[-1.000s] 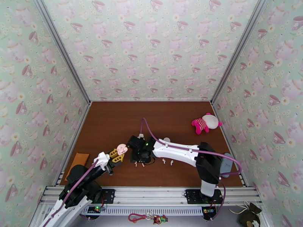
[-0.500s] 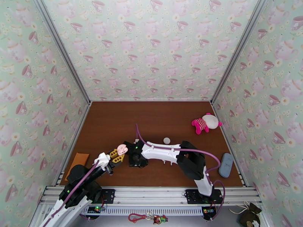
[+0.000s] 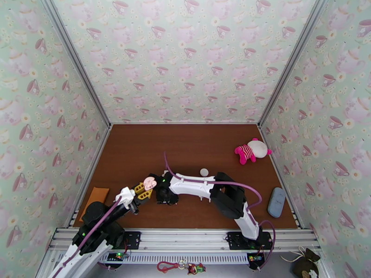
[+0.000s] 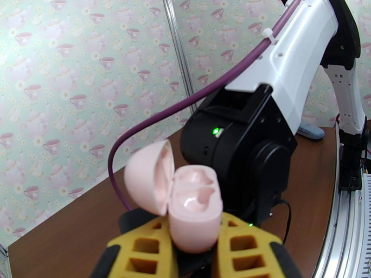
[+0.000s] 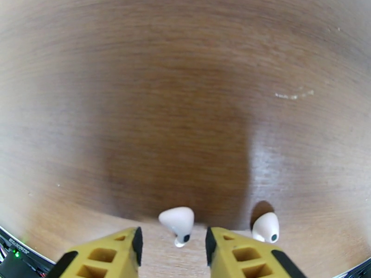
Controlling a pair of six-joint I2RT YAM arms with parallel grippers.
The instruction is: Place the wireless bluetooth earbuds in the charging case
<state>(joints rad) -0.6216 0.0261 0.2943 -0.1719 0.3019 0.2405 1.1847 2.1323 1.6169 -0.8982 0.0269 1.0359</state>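
Note:
The pink charging case (image 4: 192, 207) stands open, its lid (image 4: 148, 181) tipped back to the left and both wells empty. My left gripper (image 4: 195, 255) is shut on the case's lower half with its yellow fingers (image 4: 139, 255). From above, the charging case (image 3: 149, 183) sits just left of the right wrist (image 3: 164, 188). My right gripper (image 5: 172, 244) is open and low over the table, with one white earbud (image 5: 177, 220) lying between its fingertips and touching neither. A second earbud (image 5: 265, 226) lies on the table just right of the right finger (image 5: 227, 249).
A small round white case (image 3: 204, 172) lies behind the right forearm. A pink and white plush toy (image 3: 252, 150) sits at the far right, a grey-blue oblong object (image 3: 277, 202) at the near right edge, and an orange pad (image 3: 96, 198) at the near left.
The right arm has swung left, bringing its wrist up beside the held pink case, and its jaws have narrowed. The left arm and case have stayed put.

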